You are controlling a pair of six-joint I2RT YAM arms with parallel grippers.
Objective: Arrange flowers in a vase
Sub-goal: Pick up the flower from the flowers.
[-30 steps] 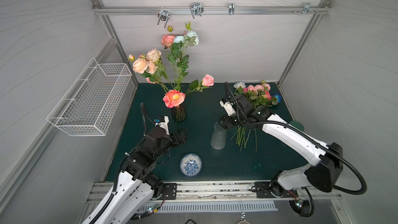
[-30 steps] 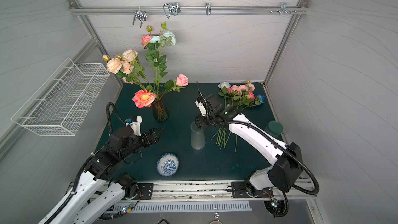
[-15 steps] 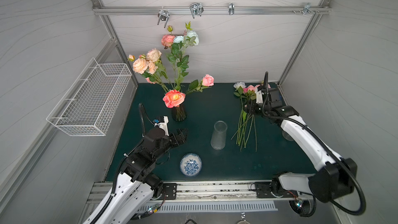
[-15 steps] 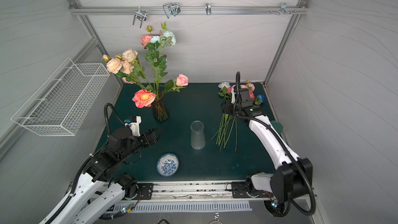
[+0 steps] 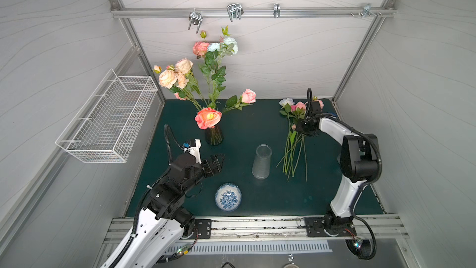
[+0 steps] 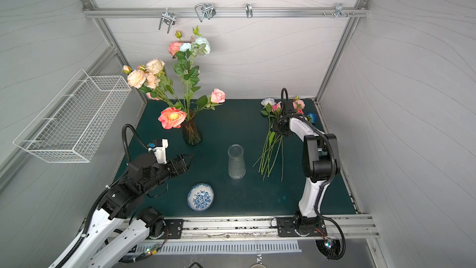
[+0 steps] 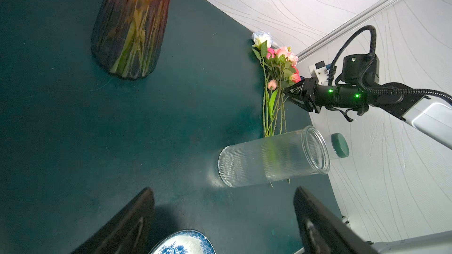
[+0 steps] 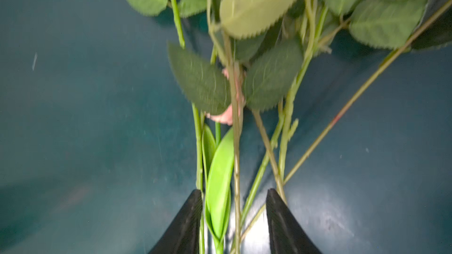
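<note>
Dark green mat (image 5: 244,130), white panel walls, wire basket (image 5: 110,122) hung on the wall at the left arm's outer side.

Left gripper (image 5: 215,164): hovers off the mat, jaws wide apart, nothing between them. Straight ahead of its fingertips stands the glass vase (image 5: 262,162), upright and empty, well apart from the jaws. Dark vase (image 5: 213,135) stands on this gripper's far side, near but not touching. It holds the arranged flowers (image 5: 208,117): coral, peach, pink and pale blue heads on tall leafy stems. Blue-and-white bowl (image 5: 228,197) lies near on the gripper's other side, toward the arm bases.

Right gripper (image 8: 234,195): down at the mat on the loose flowers (image 5: 299,105), which lie flat in a bundle past the glass vase from the left gripper. Jaws stand part-way apart and straddle a pale leaf and a few stems at about mid-length. Leaves and heads lie ahead of the fingertips, cut ends behind the wrist. Right wrist view is blurred; the fingers (image 8: 188,223) seem not yet to press the stems, with gaps showing beside the inner stem. Deep blue head (image 6: 312,116) shows just behind the right forearm. Green-lidded jar (image 7: 339,145) shows past the glass vase's rim in the left wrist view.
</note>
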